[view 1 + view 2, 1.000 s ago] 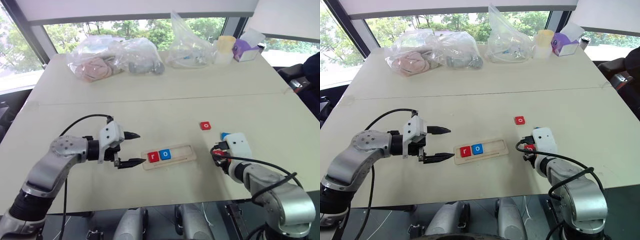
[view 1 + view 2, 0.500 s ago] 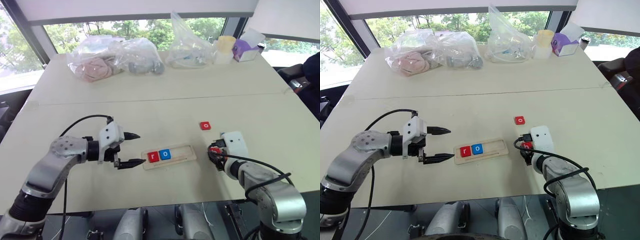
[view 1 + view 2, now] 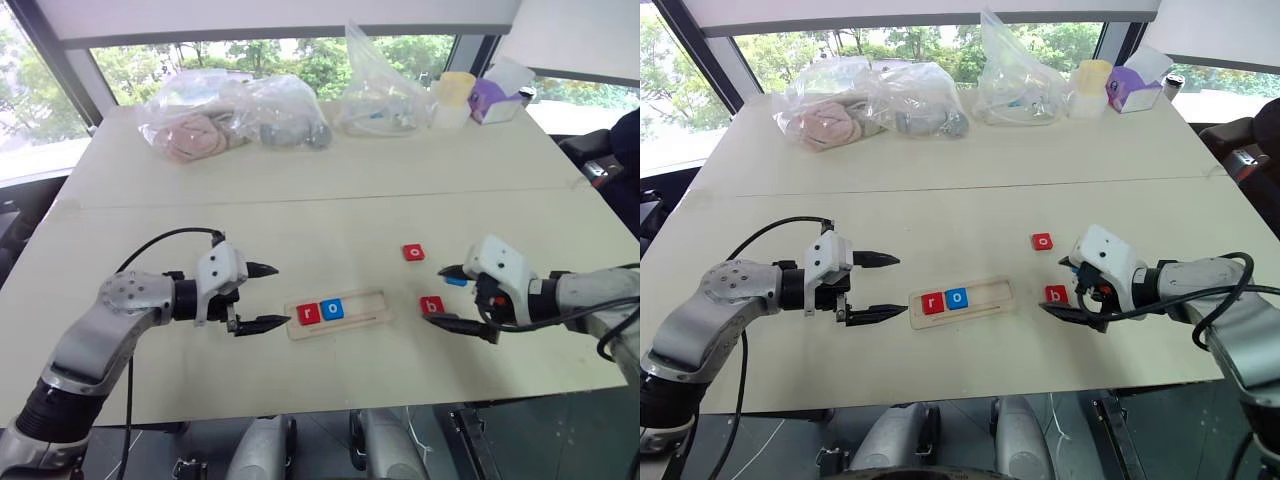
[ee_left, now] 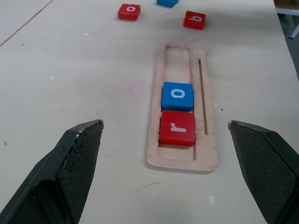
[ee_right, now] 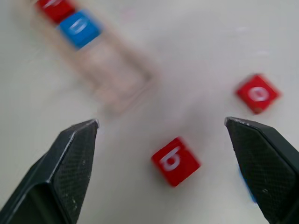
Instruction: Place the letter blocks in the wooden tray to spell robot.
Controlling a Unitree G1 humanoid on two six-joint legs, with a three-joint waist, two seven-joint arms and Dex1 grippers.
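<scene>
From the left wrist, the wooden tray (image 4: 182, 105) clearly holds r and o. The right claw (image 3: 452, 297) has let go, wide, red b block (image 3: 432, 305) beside it on the worktop (image 3: 330, 215); left claw (image 3: 263, 296) wide too.

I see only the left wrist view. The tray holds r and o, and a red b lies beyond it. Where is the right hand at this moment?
Observer: The right hand hovers at the b block, on the side away from the wooden tray.
Operator: Is it open or closed?
Observer: Open. The b block lies on the table between its fingers, not gripped.
Operator: I see an edge of a blue block. Which letter is on it?
Observer: I cannot tell. The blue block is mostly hidden behind the right hand.
</scene>
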